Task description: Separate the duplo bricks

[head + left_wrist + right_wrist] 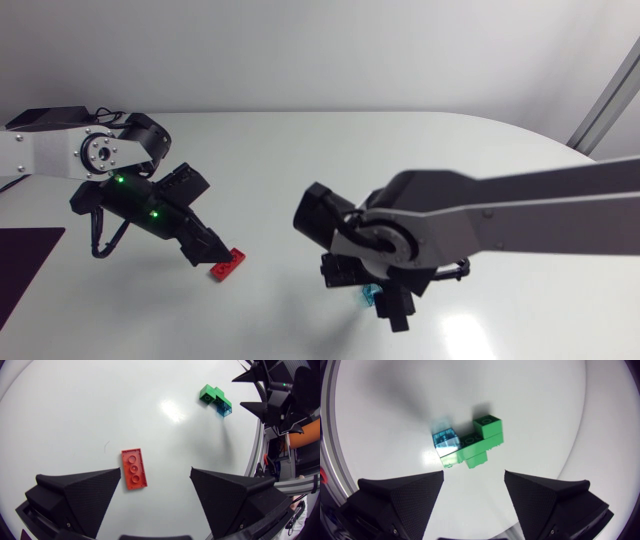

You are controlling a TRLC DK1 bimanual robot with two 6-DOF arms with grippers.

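A glossy white table [400,160] with a rounded far edge fills the scene, and a dark rectangular patch [25,255] lies at its near left corner. The left arm comes in from the left side of the head view. Its matte black left gripper [156,477] is angled down close to the surface with its two wedge-shaped fingers spread wide and gripping nothing. A flat red rectangular plastic duplo plate [133,468], studs down, lies on the table between those fingers. It sits much closer to one finger, just beside that fingertip, and whether the two touch cannot be told. The other finger stands well apart from it. The right arm reaches in from the right side and crosses towards the middle of the table. The right gripper [474,477] points down over the near part of the surface, its fingers likewise spread apart and empty. Just ahead of its fingertips, not between them, rests a joined cluster of duplo bricks [470,442]. The cluster is made of bright green plastic bricks [482,440] stacked in steps, with a small translucent blue brick [445,440] attached at one end. It sits well apart from the red plate, and in the head view it is mostly hidden under the right arm, with only a sliver of blue showing.
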